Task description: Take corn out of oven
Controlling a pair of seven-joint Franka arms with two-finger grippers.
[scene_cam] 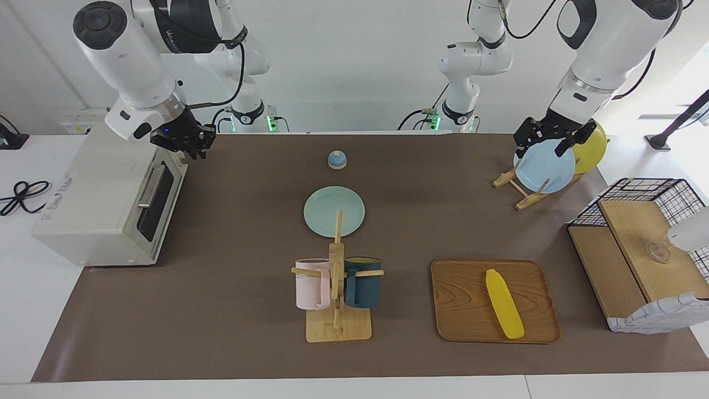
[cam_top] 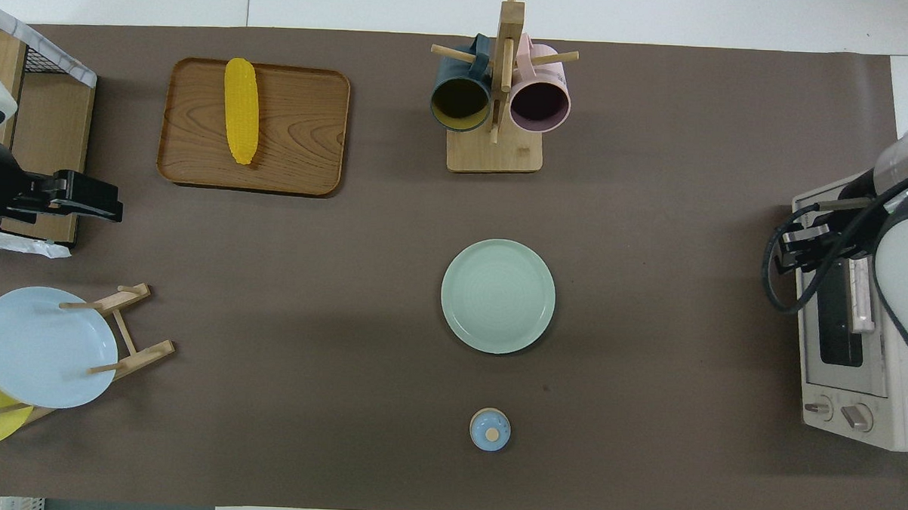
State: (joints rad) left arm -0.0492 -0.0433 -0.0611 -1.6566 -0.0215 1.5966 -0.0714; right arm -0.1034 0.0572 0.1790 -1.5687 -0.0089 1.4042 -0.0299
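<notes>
The yellow corn (scene_cam: 504, 303) lies on a wooden tray (scene_cam: 465, 310) toward the left arm's end of the table, far from the robots. It also shows in the overhead view (cam_top: 241, 110). The off-white oven (scene_cam: 94, 205) stands at the right arm's end with its dark glass door shut. It also shows in the overhead view (cam_top: 850, 374). My right gripper (scene_cam: 196, 148) hangs beside the oven's upper door corner nearest the robots, holding nothing; it also shows in the overhead view (cam_top: 792, 248). My left gripper (scene_cam: 543, 145) is open and empty, raised near the wooden shelf.
A wooden rack holds the blue plate and a yellow plate (scene_cam: 591, 148). A green plate (scene_cam: 334, 210) lies mid-table, a small blue lid (scene_cam: 337, 159) nearer the robots. A mug stand (scene_cam: 337, 324) holds a pink mug and a dark blue mug. A wire-framed wooden shelf (scene_cam: 637, 244) stands beside the tray.
</notes>
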